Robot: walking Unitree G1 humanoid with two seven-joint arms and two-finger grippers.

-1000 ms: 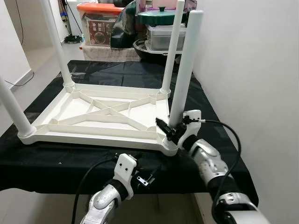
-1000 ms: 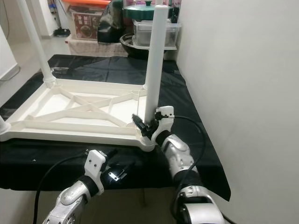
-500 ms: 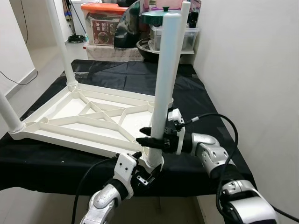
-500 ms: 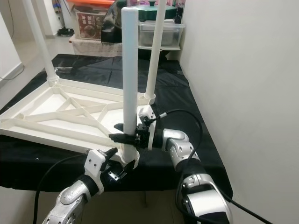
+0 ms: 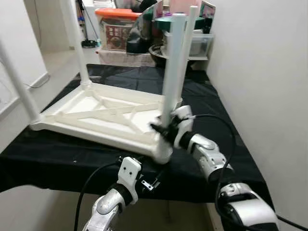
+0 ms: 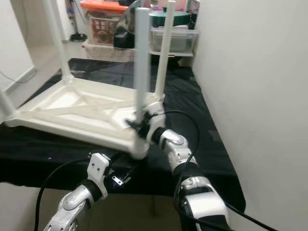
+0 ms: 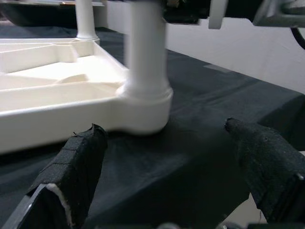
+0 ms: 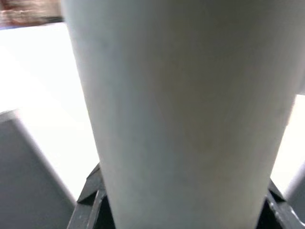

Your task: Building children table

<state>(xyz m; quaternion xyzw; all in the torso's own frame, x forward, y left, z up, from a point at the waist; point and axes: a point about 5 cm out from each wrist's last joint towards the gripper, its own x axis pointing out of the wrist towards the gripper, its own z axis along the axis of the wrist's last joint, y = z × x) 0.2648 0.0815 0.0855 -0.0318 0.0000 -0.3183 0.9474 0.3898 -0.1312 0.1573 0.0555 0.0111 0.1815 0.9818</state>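
A white children's table (image 5: 91, 108) lies upside down on a black-covered bench, with its legs pointing up. My right gripper (image 5: 162, 130) is shut on the near right leg (image 5: 172, 67), low down just above its corner socket (image 7: 145, 102). In the right wrist view that leg (image 8: 181, 109) stands close between the black fingers. My left gripper (image 5: 147, 182) hangs open at the bench's front edge, just below and in front of that corner. Its two fingers (image 7: 78, 162) are spread wide apart and touch nothing.
The black cloth (image 5: 216, 144) reaches a white wall (image 5: 269, 96) on the right. Storage boxes (image 5: 115, 33), a green pot (image 5: 166, 19) and a clear bin stand behind the bench. Open floor (image 5: 57, 60) lies to the left.
The table has turned on the bench, and its near right corner has come toward the front edge with my right gripper on the leg. The head view shifted too. My left gripper stayed put.
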